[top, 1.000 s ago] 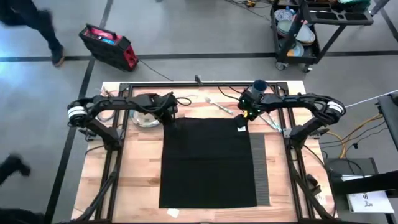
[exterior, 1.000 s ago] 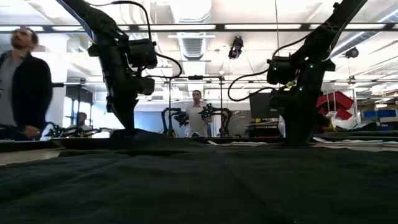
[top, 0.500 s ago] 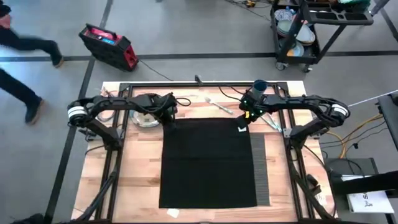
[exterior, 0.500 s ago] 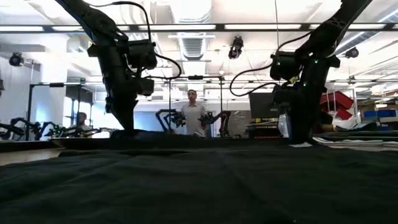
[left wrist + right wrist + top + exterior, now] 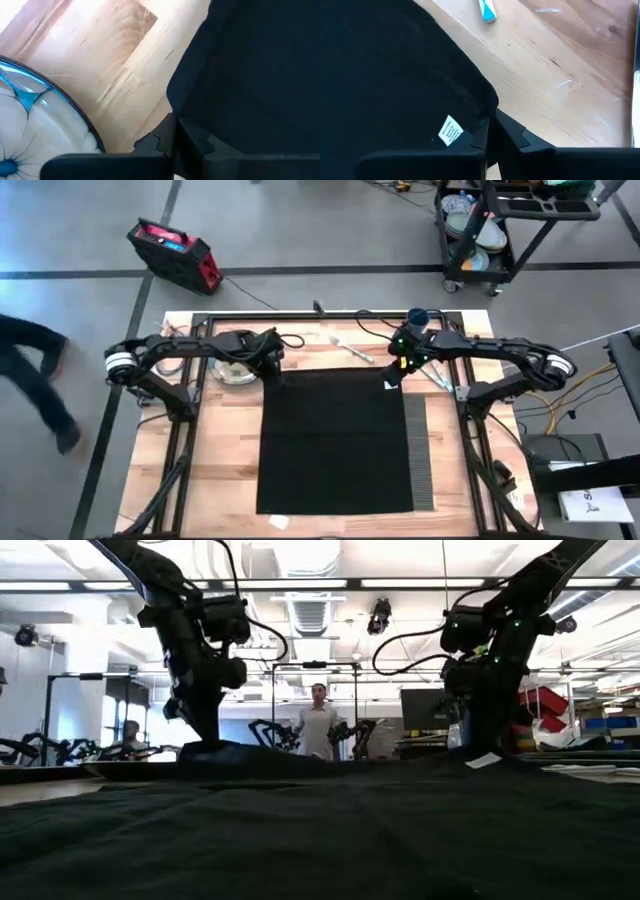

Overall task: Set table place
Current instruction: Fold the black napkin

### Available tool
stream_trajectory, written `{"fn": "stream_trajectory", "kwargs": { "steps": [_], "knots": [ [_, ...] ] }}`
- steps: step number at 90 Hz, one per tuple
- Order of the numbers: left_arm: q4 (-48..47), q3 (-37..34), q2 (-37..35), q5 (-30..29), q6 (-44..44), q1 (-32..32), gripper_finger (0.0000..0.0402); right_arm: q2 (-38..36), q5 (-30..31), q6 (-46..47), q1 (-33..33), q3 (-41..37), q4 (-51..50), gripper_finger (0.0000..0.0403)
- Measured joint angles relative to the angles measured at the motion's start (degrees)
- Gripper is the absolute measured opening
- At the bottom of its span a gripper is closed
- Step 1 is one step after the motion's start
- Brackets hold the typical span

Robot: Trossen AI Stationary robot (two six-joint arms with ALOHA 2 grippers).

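Black napkin [image 5: 335, 440] lies spread flat, both jaws pinching its far corners.

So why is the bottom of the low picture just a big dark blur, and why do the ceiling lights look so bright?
In the low view, the black cloth lies right by the camera, so it blurs and fills the bottom; the ceiling lights glare white, leaving the arms as dark shapes. In the high view, light is even and the cloth looks flat black.
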Motion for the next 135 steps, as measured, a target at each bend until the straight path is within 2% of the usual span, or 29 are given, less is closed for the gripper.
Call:
{"fn": "stream_trajectory", "kwargs": {
  "steps": [42,74,86,135],
  "knots": [
    [-1.5,0.0,-4.7,0.1,2.1,-0.1,0.0000,-8.6,-0.7,1.1,0.1,-0.2,-7.6,0.0000],
    [-5.9,0.0,-10.9,0.3,2.9,-0.5,0.0000,-15.2,-6.4,4.7,0.3,-0.2,-8.7,0.0000],
    [-6.2,0.0,-12.1,1.5,1.7,-1.9,0.0000,-16.4,-7.9,6.6,2.3,-0.2,-8.7,0.0000],
    [-6.2,0.0,-12.6,1.1,-4.1,-12.0,0.0000,-22.7,-7.4,15.2,13.8,-0.2,-8.7,0.0000]
  ]
}}
